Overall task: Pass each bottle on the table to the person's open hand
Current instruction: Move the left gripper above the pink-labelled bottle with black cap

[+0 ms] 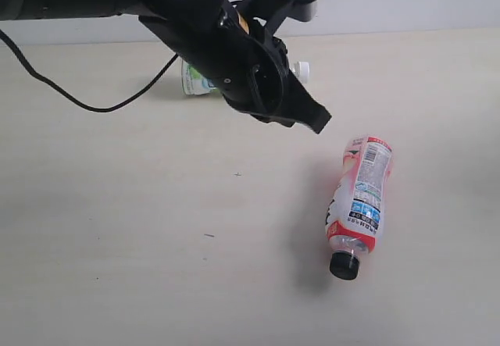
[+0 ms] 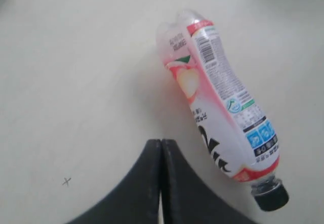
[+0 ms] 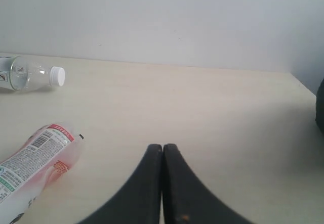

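Observation:
A black-capped bottle (image 1: 359, 201) with a red-pink label lies on its side on the table (image 1: 117, 221), cap toward the near edge. My left gripper (image 1: 319, 119) hangs shut and empty a little above and behind the bottle's base, apart from it. In the left wrist view the same bottle (image 2: 217, 102) lies just beside the closed left gripper (image 2: 160, 142). A white-capped bottle (image 1: 194, 80) with a green-white label lies at the back, mostly hidden by the left arm. The right gripper (image 3: 162, 147) is shut and empty, with both bottles (image 3: 30, 75) (image 3: 35, 161) off to one side. No hand shows.
A black cable (image 1: 78, 100) from the left arm drapes over the back left of the table. A pale wall runs behind the table's far edge (image 3: 177, 66). A dark object (image 3: 320, 107) shows at the edge of the right wrist view.

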